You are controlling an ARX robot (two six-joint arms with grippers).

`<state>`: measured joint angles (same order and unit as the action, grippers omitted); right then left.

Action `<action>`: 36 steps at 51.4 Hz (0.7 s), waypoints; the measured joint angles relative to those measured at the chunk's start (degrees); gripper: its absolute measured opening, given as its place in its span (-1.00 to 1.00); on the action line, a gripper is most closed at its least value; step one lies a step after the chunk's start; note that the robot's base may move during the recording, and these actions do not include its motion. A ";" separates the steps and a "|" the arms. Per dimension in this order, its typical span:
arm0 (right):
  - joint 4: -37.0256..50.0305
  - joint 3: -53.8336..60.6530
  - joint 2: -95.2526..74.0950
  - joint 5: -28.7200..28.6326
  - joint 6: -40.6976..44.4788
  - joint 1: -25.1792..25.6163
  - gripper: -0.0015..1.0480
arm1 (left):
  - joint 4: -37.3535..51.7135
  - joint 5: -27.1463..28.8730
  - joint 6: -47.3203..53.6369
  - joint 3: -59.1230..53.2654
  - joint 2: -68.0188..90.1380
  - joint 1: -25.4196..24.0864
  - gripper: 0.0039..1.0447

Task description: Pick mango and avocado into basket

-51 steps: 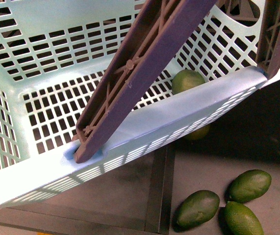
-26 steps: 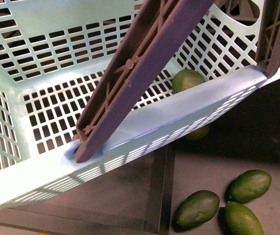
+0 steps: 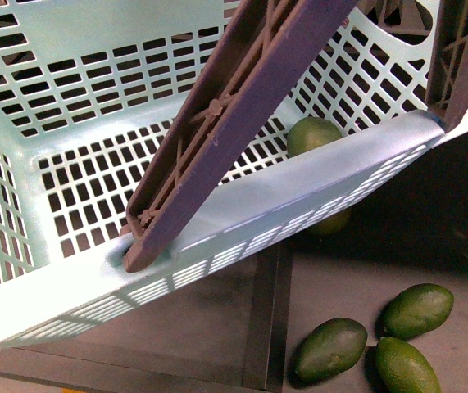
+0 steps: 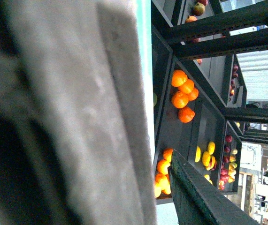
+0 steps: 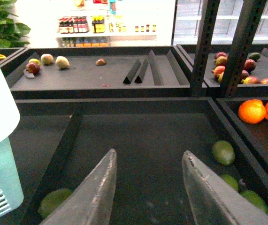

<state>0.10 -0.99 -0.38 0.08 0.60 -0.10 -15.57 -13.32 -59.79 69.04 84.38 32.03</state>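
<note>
Right gripper (image 5: 148, 187) open wide and empty above a dark shelf tray (image 5: 148, 136), with avocados (image 5: 223, 152) lying near its left and right edges; left gripper's state impossible to tell, its wrist view blocked by the grey-brown basket handle (image 4: 77, 112). Aqua basket (image 3: 299, 192) raised beside the shelf, one avocado (image 3: 314, 133) already inside, four more (image 3: 329, 348) loose below (no mango identifiable). Best to straddle one avocado across its short width, clear of its neighbours, before closing.

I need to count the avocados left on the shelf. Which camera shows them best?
The front view: three avocados lie close and sharp below the basket, a fourth partly hidden under its edge. The right wrist view shows a few green fruits, small and partly cut off. The left wrist view shows only one avocado, mostly hidden by the basket's edge.
</note>
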 joint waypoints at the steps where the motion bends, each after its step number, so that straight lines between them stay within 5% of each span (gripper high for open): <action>1: 0.00 0.00 0.00 0.00 0.00 0.00 -0.07 | 0.00 0.00 0.00 0.00 0.00 0.00 -0.46; 14: 0.00 0.00 0.00 0.00 0.00 0.00 0.84 | 0.00 0.02 0.00 0.00 0.00 0.00 -0.46; 20: 0.00 0.00 0.02 -0.09 -0.02 0.00 0.83 | -5.05 18.93 -13.42 3.72 2.89 1.70 -0.46; 22: 0.00 0.00 0.07 -0.04 -0.02 0.00 0.83 | -4.98 21.07 -16.55 5.05 4.68 1.07 -0.46; 36: -0.02 0.00 0.07 -0.09 -0.02 0.00 0.83 | -0.90 20.26 -21.14 8.70 14.08 -3.96 -0.46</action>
<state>0.08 -0.99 -0.32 -0.01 0.58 -0.10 -16.47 6.94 -80.93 77.73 98.45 28.08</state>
